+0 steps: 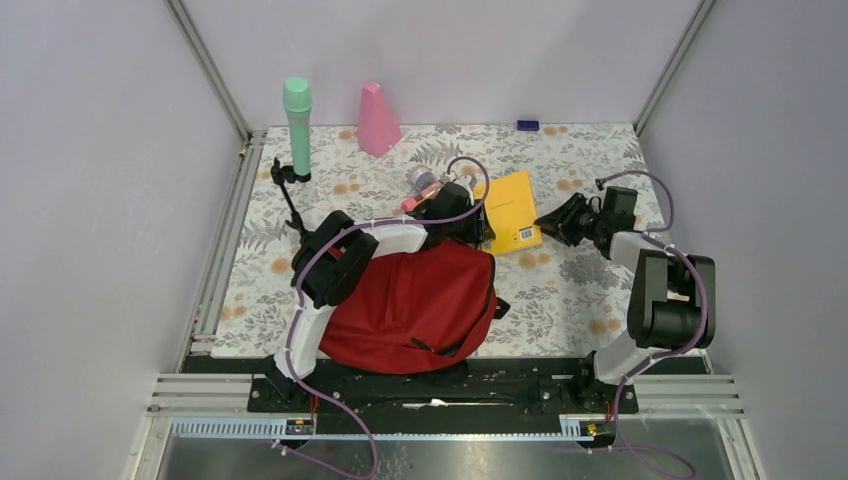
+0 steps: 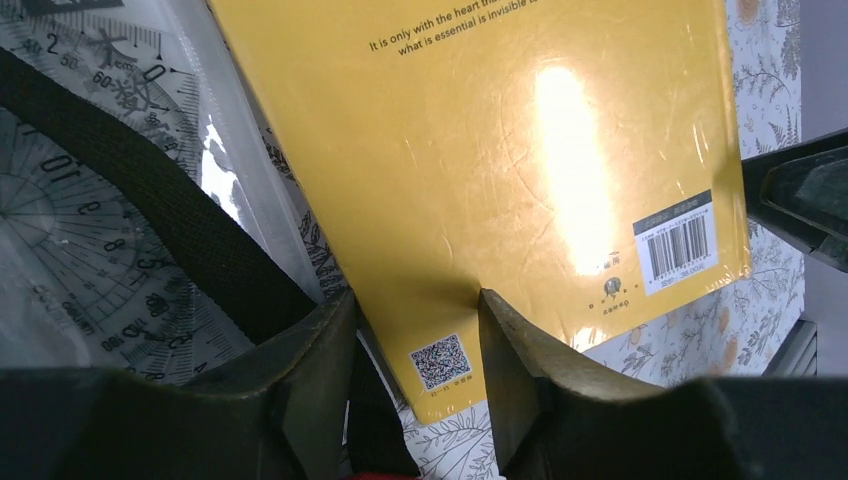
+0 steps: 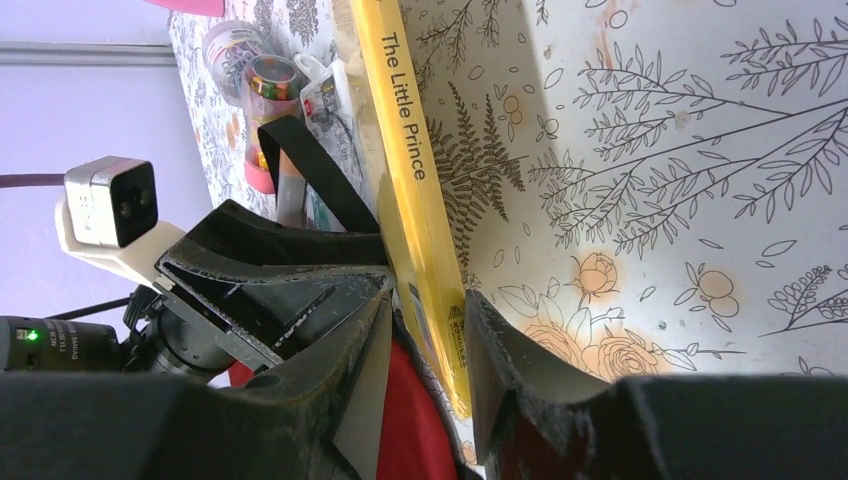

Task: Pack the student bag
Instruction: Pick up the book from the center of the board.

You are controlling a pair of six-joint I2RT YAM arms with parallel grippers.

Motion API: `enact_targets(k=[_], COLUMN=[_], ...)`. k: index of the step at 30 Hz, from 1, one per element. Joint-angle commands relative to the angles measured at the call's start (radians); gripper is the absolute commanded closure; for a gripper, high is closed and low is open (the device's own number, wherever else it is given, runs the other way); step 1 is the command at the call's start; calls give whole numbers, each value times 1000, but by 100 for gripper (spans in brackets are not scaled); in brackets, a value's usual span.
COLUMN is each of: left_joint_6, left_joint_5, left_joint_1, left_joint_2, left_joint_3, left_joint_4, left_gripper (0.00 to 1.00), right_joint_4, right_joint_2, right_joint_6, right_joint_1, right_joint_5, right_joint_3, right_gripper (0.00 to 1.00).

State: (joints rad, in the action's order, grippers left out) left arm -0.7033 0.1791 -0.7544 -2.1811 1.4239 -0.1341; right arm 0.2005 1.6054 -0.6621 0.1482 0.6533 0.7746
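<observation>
The student bag (image 1: 420, 305), a big red backpack, lies at the near left, and its red fabric (image 3: 410, 420) shows low in the right wrist view. A yellow book (image 1: 512, 205) lies tilted, its spine side raised, just beyond the bag's top. My left gripper (image 1: 468, 222) is at the bag's top edge, closed on the book's corner. Between its fingers (image 2: 415, 330) I see the book's QR-code corner (image 2: 440, 360), and a black strap (image 2: 180, 220) lies against the left finger. My right gripper (image 1: 548, 222) stands open, its fingers (image 3: 428, 320) on either side of the book's spine corner (image 3: 415, 170). One finger touches the spine; a gap remains at the other.
A clear pouch with a protractor (image 2: 90, 150) lies beside the book under the strap. Small jars and pens (image 1: 425, 185) sit behind the bag. A green cylinder on a stand (image 1: 297, 125), a pink cone (image 1: 378, 120) and a small blue block (image 1: 528, 125) stand at the back.
</observation>
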Motion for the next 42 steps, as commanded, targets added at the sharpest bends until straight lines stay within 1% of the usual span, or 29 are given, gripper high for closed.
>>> enact_targets(k=[1,3,5,7,11,13,14,15,16,17,18,19,20,23,24,27,28,32,34,36,42], left_joint_6=[0,7,8,11,23,26,29,30,32,35,40,49,59,97,116,164,177,220,242,261,321], left_joint_5=[221,219,224,230,231,233,236,236,239,239,241,241,240,227,217,179,165,113,95,79,62], left_joint_1=[-91,-88,-84,-82,-75,-72,-70,-68,-67,-65,-65,-63,-63,-63,-63,-61,-62,-62,-62,-62,-67], left_joint_2=[37,34,34,35,40,41,42,44,46,49,53,57,63,78,84,103,110,151,174,199,286], left_joint_3=[9,9,6,3,0,-1,-1,-2,-5,-5,-7,-10,-13,-19,-21,-25,-30,-65,-97,-128,-245], left_joint_4=[-48,-44,-45,-47,-46,-45,-45,-45,-45,-45,-45,-45,-43,-26,-18,19,29,39,27,6,-125], left_gripper=[56,56,56,56,56,56,56,56,56,56,56,56,54,44,39,19,15,4,1,1,1], right_joint_4=[30,-22,-38,-54,-170,-179,-174,-170,-169,-168,-169,-169,-166,-164,-176,-211,-236,-240,-233,-228,-210], right_joint_2=[-4,13,28,36,34,30,29,28,26,21,15,11,5,-13,-20,-33,-35,-32,-25,-22,-29], right_joint_6=[6,51,78,114,235,258,259,259,261,262,260,256,249,225,221,216,219,209,201,196,170], right_joint_1=[-53,-53,-55,-59,-70,-75,-78,-82,-87,-90,-93,-95,-97,-104,-107,-110,-110,-110,-110,-111,-111], right_joint_5=[239,246,264,292,303,314,325,331,333,334,333,333,333,315,289,232,215,182,180,179,178], right_joint_3=[36,48,52,56,92,95,95,97,97,97,97,96,95,98,98,106,112,109,108,107,100], right_gripper=[62,62,65,67,73,74,78,84,92,98,100,100,100,100,100,100,100,100,100,100,100])
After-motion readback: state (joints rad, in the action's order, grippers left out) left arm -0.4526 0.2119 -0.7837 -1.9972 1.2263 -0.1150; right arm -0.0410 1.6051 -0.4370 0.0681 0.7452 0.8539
